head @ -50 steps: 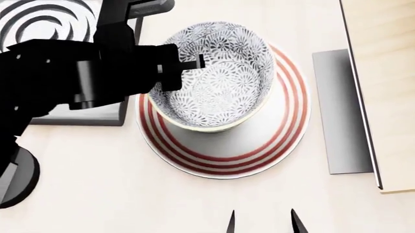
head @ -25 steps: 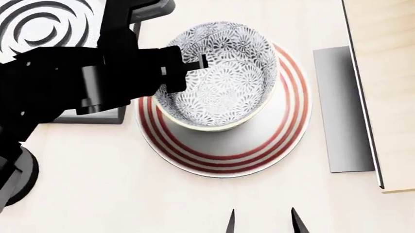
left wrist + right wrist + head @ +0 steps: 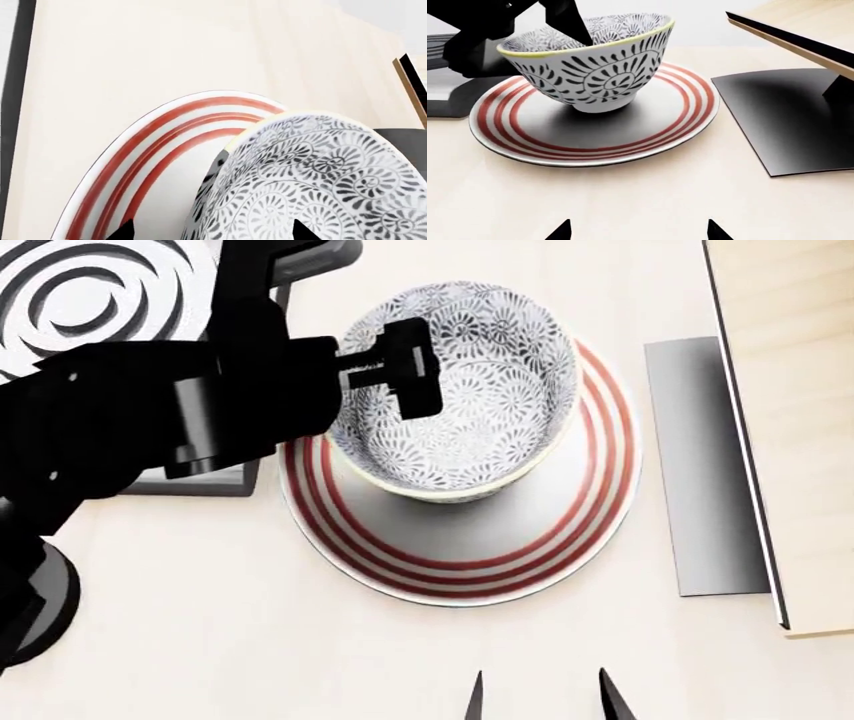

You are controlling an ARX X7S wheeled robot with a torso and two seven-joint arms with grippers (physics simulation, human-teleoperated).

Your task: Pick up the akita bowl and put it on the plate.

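1. Left gripper (image 3: 407, 365): black, reaching in from the robot's left over the near-left rim of the akita bowl (image 3: 461, 390). One finger shows inside the bowl against its wall; the left wrist view shows the two tips set apart with the bowl wall between them. Whether they press on the rim or have let go, I cannot tell.
2. Right gripper (image 3: 637, 230): fingers spread, empty, hanging low over bare table (image 3: 200, 640) just short of the plate.
3. Akita bowl: mouth up but tilted, rim lower on the left gripper's side; round, no long axis.
4. Plate (image 3: 461, 575): flat, red-ringed; carries the bowl off-centre, toward its far side.
5. Step, as judged: placement done, release in hand. Next move calls for open fingers lifted straight up, without tipping the rim.
6. Surroundings: dark square burner (image 3: 94, 285) beyond the left arm; grey mat (image 3: 701, 470) at the plate's right.
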